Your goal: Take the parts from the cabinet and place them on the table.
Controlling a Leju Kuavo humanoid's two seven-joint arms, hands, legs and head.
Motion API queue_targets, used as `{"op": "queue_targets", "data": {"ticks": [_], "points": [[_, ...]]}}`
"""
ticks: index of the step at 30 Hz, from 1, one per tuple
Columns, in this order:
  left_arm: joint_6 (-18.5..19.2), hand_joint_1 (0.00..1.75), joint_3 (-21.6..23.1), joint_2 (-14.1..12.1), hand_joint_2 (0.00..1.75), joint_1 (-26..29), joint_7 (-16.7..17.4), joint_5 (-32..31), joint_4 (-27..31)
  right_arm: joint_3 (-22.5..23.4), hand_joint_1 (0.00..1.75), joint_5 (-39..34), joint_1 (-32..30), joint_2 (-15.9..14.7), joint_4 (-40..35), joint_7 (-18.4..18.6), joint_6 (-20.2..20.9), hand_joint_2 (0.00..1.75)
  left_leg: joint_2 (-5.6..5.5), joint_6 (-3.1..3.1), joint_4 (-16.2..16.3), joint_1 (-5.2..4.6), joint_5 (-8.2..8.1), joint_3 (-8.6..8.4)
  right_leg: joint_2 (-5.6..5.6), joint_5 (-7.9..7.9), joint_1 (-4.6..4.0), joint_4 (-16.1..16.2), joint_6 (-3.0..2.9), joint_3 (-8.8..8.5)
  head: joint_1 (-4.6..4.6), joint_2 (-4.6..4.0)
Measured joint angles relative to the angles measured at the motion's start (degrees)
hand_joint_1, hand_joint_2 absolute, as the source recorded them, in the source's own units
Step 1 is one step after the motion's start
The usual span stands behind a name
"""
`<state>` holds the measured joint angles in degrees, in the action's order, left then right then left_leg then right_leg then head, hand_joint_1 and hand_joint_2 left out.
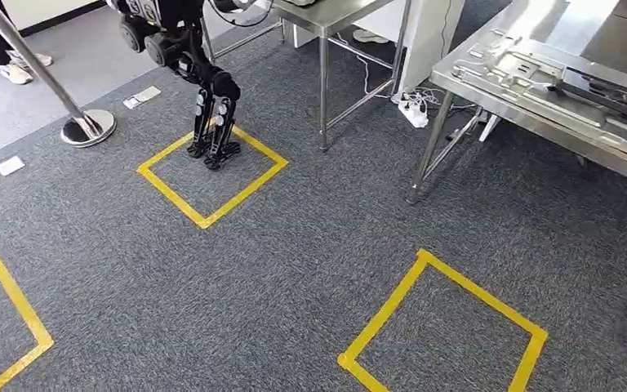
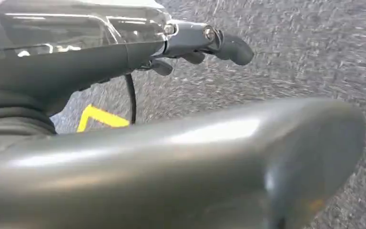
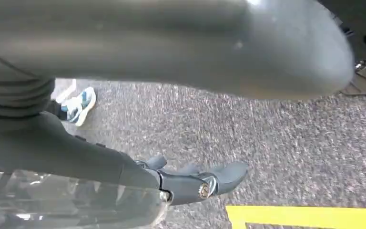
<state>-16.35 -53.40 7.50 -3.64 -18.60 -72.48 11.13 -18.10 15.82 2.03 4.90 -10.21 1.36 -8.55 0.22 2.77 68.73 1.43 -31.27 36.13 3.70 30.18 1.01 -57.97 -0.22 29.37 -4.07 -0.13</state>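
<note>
Over grey carpet [image 1: 310,245] w/ yellow tape squares [image 1: 212,175]: both arms hang down, wrist cams facing the floor. Left hand [image 2: 190,47]: thumb and dark fingers apart, extended, nothing betw. them, touching nothing; carpet and a bit of yellow tape behind. Right hand [image 3: 190,179]: same state, fingers stretched out and spread, holding nothing, over carpet near a yellow tape line [image 3: 310,215]. Steel counter [image 1: 490,98] at upper right of head view, carrying flat metal parts [image 1: 510,65] and a dark tray [image 1: 612,86]; parts lie on the counter top, well apart from both hands. Second steel counter [image 1: 326,20] farther back; white power strip [image 1: 412,110] on floor betw. the two. Another humanoid robot [image 1: 204,90] stands on a tape square. Stanchion base [image 1: 88,126] at left. Person's shoe [image 3: 78,106] on carpet, right wrist view.
</note>
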Motion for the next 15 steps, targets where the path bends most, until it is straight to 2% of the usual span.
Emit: {"op": "queue_targets", "data": {"ticks": [1, 2, 3, 4, 5, 7, 8, 9, 10, 11, 12, 13, 14, 15], "points": [[0.0, 0.0, 0.0, 0.0, 0.0, 0.0, -0.1, 0.0, 0.0, 0.0, 0.0, 0.0, 0.1, 0.0, 0.0, 0.3, 0.0, 0.0, 1.07, 0.06, -5.1, 0.15, 1.99, -2.96, 0.48, 0.13, 0.1, -0.1, 0.23, -0.11, -0.35, 0.0], [0.2, 0.0, 0.0, 0.1, 0.0, -0.1, -0.2, 0.0, 0.0, 0.0, 0.0, 0.0, 0.2, -0.2, 0.0, 0.4, 0.0, 0.0, 3.83, 0.27, -8.4, 0.12, 2.02, -4.67, 0.88, 0.24, -0.1, -0.2, 0.67, -0.1, -0.61, 0.0], [0.2, 0.0, 0.0, 0.3, 0.0, -0.4, -0.2, 0.0, 0.0, 0.0, 0.0, 0.0, 0.2, -0.4, 0.0, 0.5, 0.0, 0.0, 3.85, -0.19, -8.9, -0.6, 2.07, -4.53, 1.25, 0.39, -0.49, -0.7, 1.09, 0.1, -1.34, 0.0], [0.2, 0.0, 0.0, 0.4, 0.0, -0.4, -0.3, 0.0, 0.0, 0.0, 0.0, 0.0, 0.2, -0.5, 0.0, 0.5, 0.0, 0.0, 3.3, -0.39, -8.8, -0.39, 2.11, -4.15, 1.5, 0.23, -0.59, -0.5, 1.31, 0.06, -0.78, 0.0], [0.2, 0.0, 0.0, 0.4, 0.0, -0.3, -0.3, 0.0, 0.0, 0.0, 0.0, 0.0, 0.3, -0.5, 0.0, 0.5, 0.0, 0.0, 2.9, -0.62, -8.7, -0.6, 2.12, -3.94, 2.01, 0.15, -0.46, -0.4, 1.47, 0.02, -0.11, 0.0], [0.2, 0.0, 0.0, 0.4, 0.0, -0.2, -0.3, 0.0, 0.0, 0.0, 0.0, 0.0, 0.4, -0.5, 0.0, 0.6, 0.0, 0.0, 1.85, -1.5, -8.9, -0.77, 2.44, -3.64, 2.91, 0.18, -0.28, -0.2, 1.92, -0.12, 0.18, 0.0], [0.2, 0.0, 0.0, 0.5, 0.0, -0.2, -0.4, 0.0, 0.0, 0.0, 0.0, 0.0, 0.4, -0.6, 0.0, 0.7, 0.0, 0.0, 1.37, -1.91, -9.0, -0.52, 2.69, -3.56, 1.01, 1.33, -0.11, -0.9, 2.24, 0.25, 0.4, 0.0], [0.2, 0.0, 0.0, 0.5, 0.0, -0.3, -0.5, 0.1, 0.0, 0.0, 0.0, 0.1, 0.4, -0.6, 0.0, 0.7, 0.0, 0.0, 0.87, -2.25, -9.0, -0.47, 2.86, -3.3, -1.02, 3.39, -0.13, -3.5, 2.19, 1.32, 0.67, 0.0], [0.2, 0.0, 0.0, 0.5, 0.0, -0.5, -0.7, 0.1, 0.0, 0.0, 0.0, 0.2, 0.3, -0.6, 0.0, 0.8, 0.0, 0.0, 0.32, -2.58, -9.0, -0.49, 3.06, -3.04, -2.13, 5.8, -0.13, -7.7, 2.16, 3.27, 1.35, 0.0], [0.3, 0.0, 0.0, 0.7, 0.0, -0.6, -0.8, 0.1, 0.0, -0.1, 0.0, 0.2, 0.2, -0.8, 0.0, 0.9, -0.1, 0.0, -0.38, -2.78, -9.0, -0.58, 3.19, -2.8, -2.67, 7.9, -0.19, -12.7, 2.14, 5.55, 1.81, 0.0], [0.3, 0.0, 0.0, 0.9, 0.0, -0.6, -0.8, 0.1, 0.0, -0.1, 0.0, 0.3, 0.1, -0.9, 0.0, 0.9, -0.2, 0.0, -1.03, -2.94, -9.0, -0.67, 3.29, -2.63, -2.83, 9.13, -0.25, -16.4, 2.14, 7.33, 2.03, 0.0], [0.4, 0.0, 0.0, 1.1, 0.0, -0.5, -0.8, 0.1, 0.0, -0.1, 0.0, 0.3, 0.1, -1.1, 0.0, 0.9, -0.3, 0.0, -1.77, -3.0, -9.0, -0.73, 3.36, -2.57, -2.9, 9.15, -0.29, -18.5, 2.12, 8.35, 2.36, 0.0], [0.5, 0.0, 0.0, 1.2, 0.0, -0.4, -0.8, 0.1, 0.0, -0.1, 0.0, 0.3, -0.1, -1.3, 0.0, 0.8, -0.3, 0.0, -2.51, -3.0, -9.0, -0.73, 3.44, -2.57, -3.0, 7.75, -0.32, -17.5, 2.02, 7.87, 2.47, 0.0], [0.5, 0.0, 0.0, 1.4, 0.0, -0.4, -0.8, 0.1, 0.0, -0.1, 0.0, 0.4, -0.1, -1.4, 0.0, 0.8, -0.4, 0.0, -3.29, -2.96, -8.9, -0.72, 3.51, -2.6, -3.26, 5.3, -0.32, -14.2, 1.88, 6.36, 2.71, 0.0]]}}
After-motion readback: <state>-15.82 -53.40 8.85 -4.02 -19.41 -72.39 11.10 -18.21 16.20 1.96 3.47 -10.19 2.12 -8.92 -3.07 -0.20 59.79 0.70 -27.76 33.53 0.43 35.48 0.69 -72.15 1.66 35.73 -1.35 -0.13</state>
